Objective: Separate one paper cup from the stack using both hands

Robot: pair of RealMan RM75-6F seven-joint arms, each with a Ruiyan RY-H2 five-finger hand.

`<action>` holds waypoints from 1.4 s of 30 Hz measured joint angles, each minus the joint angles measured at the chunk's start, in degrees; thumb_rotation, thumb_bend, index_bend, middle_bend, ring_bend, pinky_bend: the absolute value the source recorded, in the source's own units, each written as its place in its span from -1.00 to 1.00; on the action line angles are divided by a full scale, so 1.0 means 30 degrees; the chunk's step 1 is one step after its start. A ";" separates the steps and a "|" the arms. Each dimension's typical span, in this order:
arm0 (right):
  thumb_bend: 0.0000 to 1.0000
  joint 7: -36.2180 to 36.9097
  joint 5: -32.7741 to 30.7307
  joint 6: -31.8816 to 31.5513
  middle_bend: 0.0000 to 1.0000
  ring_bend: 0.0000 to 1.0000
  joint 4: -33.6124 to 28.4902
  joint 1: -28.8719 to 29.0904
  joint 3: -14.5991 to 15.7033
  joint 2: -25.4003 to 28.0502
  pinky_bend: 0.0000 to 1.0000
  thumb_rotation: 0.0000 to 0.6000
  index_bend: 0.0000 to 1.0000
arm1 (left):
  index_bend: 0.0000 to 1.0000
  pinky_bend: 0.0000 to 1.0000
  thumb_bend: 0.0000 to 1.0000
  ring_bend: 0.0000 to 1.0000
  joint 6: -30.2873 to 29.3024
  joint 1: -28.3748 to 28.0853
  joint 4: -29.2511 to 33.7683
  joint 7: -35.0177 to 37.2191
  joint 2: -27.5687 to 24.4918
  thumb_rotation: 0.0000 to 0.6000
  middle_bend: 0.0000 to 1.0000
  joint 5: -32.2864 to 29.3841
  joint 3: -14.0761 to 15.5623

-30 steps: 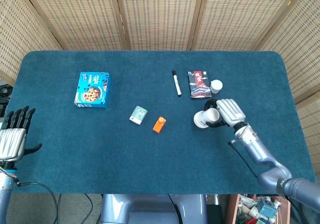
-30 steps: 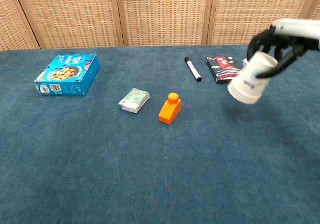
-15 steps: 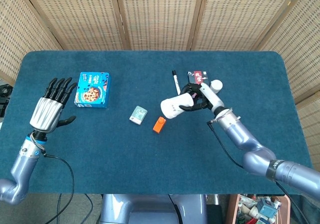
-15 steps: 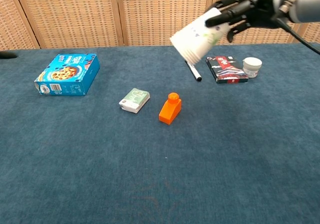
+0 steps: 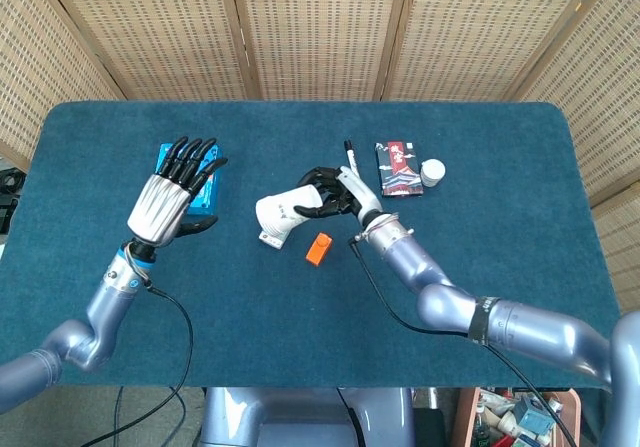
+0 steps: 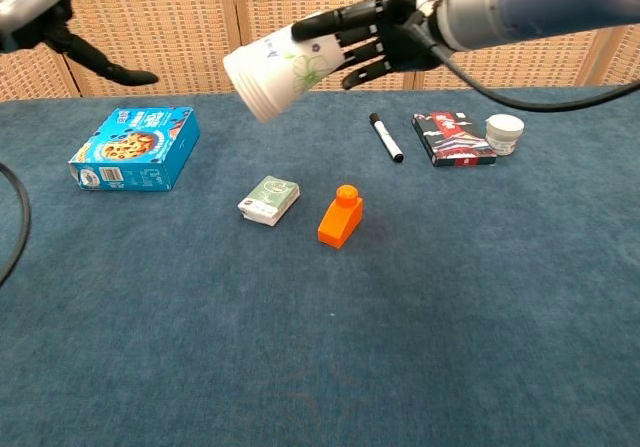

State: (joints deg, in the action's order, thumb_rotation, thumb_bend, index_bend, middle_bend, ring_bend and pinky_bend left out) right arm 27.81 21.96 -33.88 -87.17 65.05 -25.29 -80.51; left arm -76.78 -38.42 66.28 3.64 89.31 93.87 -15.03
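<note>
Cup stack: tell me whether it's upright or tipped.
Tipped. The cup stack lies sideways in the right hand, above the table, rims pointing toward the left hand.

Matt white paper cup stack [image 6: 275, 70] — held over a napped blue cloth table [image 6: 450, 327].

The right hand [image 5: 335, 193] has carried the cup stack [image 5: 283, 214] off the right part of the table and up into the air, leftward to above the table's middle, the stack now lying on its side with the mouth pointing left. The left hand [image 5: 172, 193], which was low at the table's left edge, has risen and come inward to hover near the left side, fingers spread and empty.
</note>
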 measured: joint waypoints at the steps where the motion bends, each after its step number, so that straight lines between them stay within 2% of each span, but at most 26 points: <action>1: 0.12 -0.0164 -0.0356 -0.0141 0.19 0.00 -0.0001 0.0219 0.0008 -0.0134 0.33 1.00 0.12 | -0.63 -1.00 -0.73 -1.00 -0.0007 -0.0103 -0.0019 -0.0002 0.0137 1.00 -1.00 0.0015 -0.0005; 9: 0.13 -0.1011 -0.1800 -0.0716 0.19 0.00 -0.0080 0.0623 -0.0088 -0.0315 0.33 1.00 0.12 | -0.29 -1.00 -0.73 -1.00 -0.0270 -0.0864 -0.0555 0.0021 0.1694 1.00 -1.00 0.0277 0.0226; 16: 0.16 -0.1203 -0.2078 -0.0689 0.20 0.00 -0.0555 0.0192 -0.0572 0.0175 0.33 1.00 0.12 | -0.15 -1.00 -0.53 -1.00 -0.1511 -0.1285 -0.1924 -0.0112 0.3113 1.00 -1.00 0.0439 0.0281; 24: 0.16 -0.1333 -0.2296 -0.0325 0.20 0.00 -0.0765 -0.0061 -0.0752 0.0355 0.33 1.00 0.12 | -0.02 -1.00 -0.48 -1.00 -0.3043 -0.1711 -0.3210 -0.0252 0.4199 1.00 -1.00 0.0532 -0.0016; 42: 0.17 -0.1495 -0.2341 0.0011 0.20 0.00 -0.0951 -0.0485 -0.1079 0.0811 0.33 1.00 0.12 | 0.01 -1.00 -0.45 -1.00 -0.3270 -0.2253 -0.5242 -0.0464 0.5180 1.00 -1.00 -0.0047 0.0144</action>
State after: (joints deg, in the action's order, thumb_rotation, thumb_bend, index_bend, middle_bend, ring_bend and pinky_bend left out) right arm 23.33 14.93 -33.85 -90.02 63.60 -28.52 -78.08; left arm -86.59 -45.18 50.56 2.25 104.85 93.73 -14.60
